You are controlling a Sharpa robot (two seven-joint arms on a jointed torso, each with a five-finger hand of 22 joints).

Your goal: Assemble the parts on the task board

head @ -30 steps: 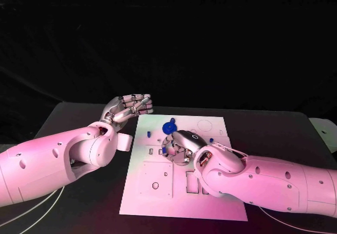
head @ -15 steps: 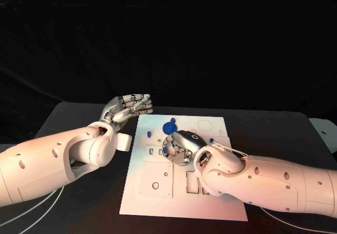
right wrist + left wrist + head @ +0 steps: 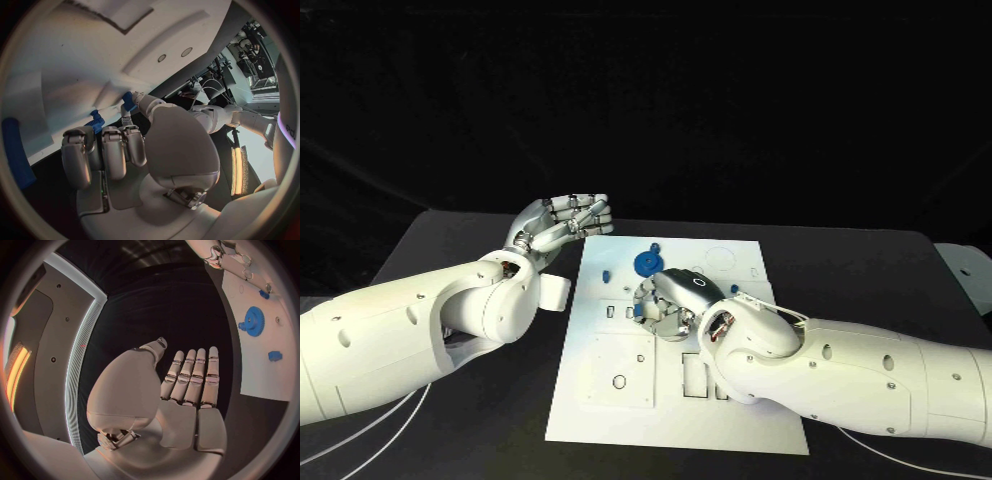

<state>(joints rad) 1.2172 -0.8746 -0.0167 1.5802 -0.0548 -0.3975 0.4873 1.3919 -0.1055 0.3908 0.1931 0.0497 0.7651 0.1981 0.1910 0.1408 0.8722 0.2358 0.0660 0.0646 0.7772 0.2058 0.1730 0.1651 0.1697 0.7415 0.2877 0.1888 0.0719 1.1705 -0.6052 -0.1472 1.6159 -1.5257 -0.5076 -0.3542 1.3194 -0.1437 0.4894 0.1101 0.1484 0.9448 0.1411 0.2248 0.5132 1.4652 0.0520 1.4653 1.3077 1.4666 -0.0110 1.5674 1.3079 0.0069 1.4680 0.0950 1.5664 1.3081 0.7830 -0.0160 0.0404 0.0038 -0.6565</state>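
The white task board [image 3: 625,390] lies in the middle of the table. A blue gear [image 3: 646,262] stands near its far edge, with small blue pegs [image 3: 652,246] beside it. My right hand [image 3: 675,300] is held over the board just in front of the gear, fingers curled down. In the right wrist view its thumb and a finger close around a small blue part [image 3: 129,102], and a second blue piece [image 3: 95,121] sits by another fingertip. My left hand [image 3: 568,220] hovers off the board's far left corner, fingers straight and together, holding nothing [image 3: 187,385]. The gear [image 3: 252,321] also shows there.
Cut-out slots and holes [image 3: 697,375] fill the near half of the board. A small blue peg [image 3: 15,157] lies close to my right hand. A pale object [image 3: 966,265] sits at the table's right edge. Black tabletop [image 3: 473,420] surrounds the board.
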